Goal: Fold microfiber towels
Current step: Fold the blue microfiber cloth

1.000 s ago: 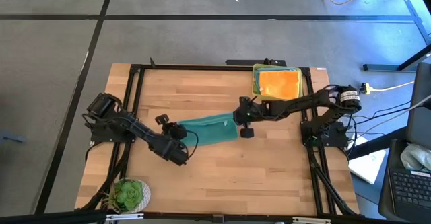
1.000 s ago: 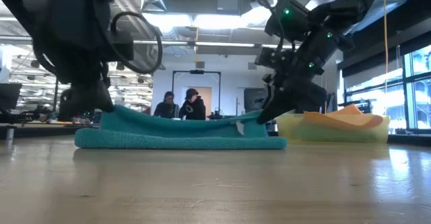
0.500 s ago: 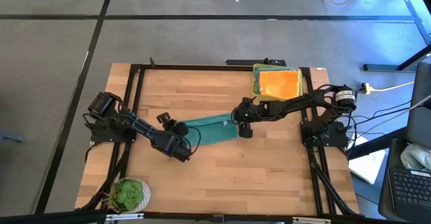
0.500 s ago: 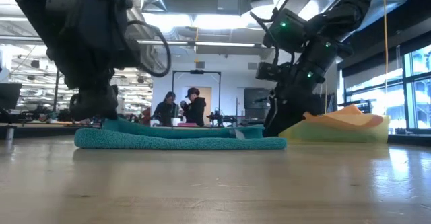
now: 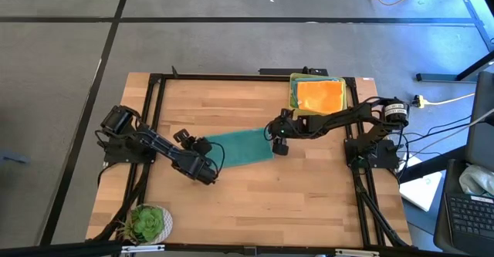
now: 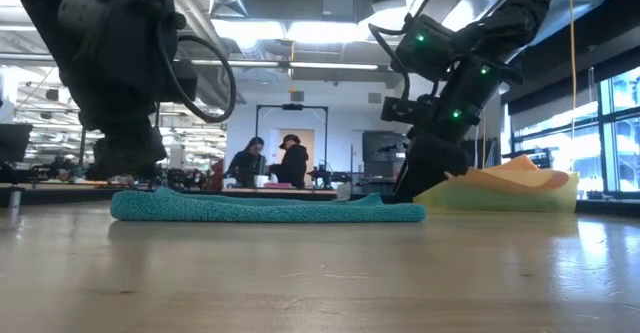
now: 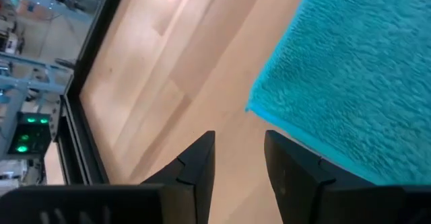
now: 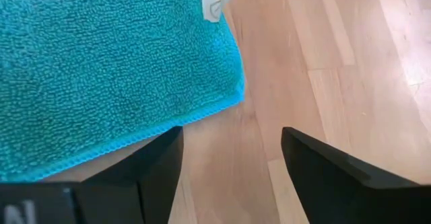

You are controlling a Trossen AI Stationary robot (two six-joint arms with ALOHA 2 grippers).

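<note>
Left end effector [image 5: 207, 172]: fingers [image 7: 195, 167] parted by a narrow gap, holding nothing; bare worktop [image 5: 309, 203] shows between them, with the near corner of the teal towel [image 5: 239, 147] just beside one finger. Right end effector [image 5: 279, 143]: fingers [image 8: 158, 163] spread wide, empty, poised over the towel's opposite corner, clear of the cloth.

Teal towel: lies flat at mid-worktop between the two end effectors, folded into a strip.

View differences: the right wrist view alone shows a small white tag [image 8: 213, 7] at the towel's edge. The low view shows the towel [image 6: 265, 208] as a low flat band, and two persons [image 6: 268, 161] standing in the room beyond; the high view shows no persons. The high view alone shows a green potted plant [image 5: 147, 223] at the worktop's front left corner.

Count: one teal towel on the open worktop. One yellow tray [image 5: 294, 103] at the rear right, holding an orange towel [image 5: 320, 96] on top; a green edge [image 5: 309, 76] shows beneath it, but further cloths there cannot be counted. Two arms, two end effectors.
</note>
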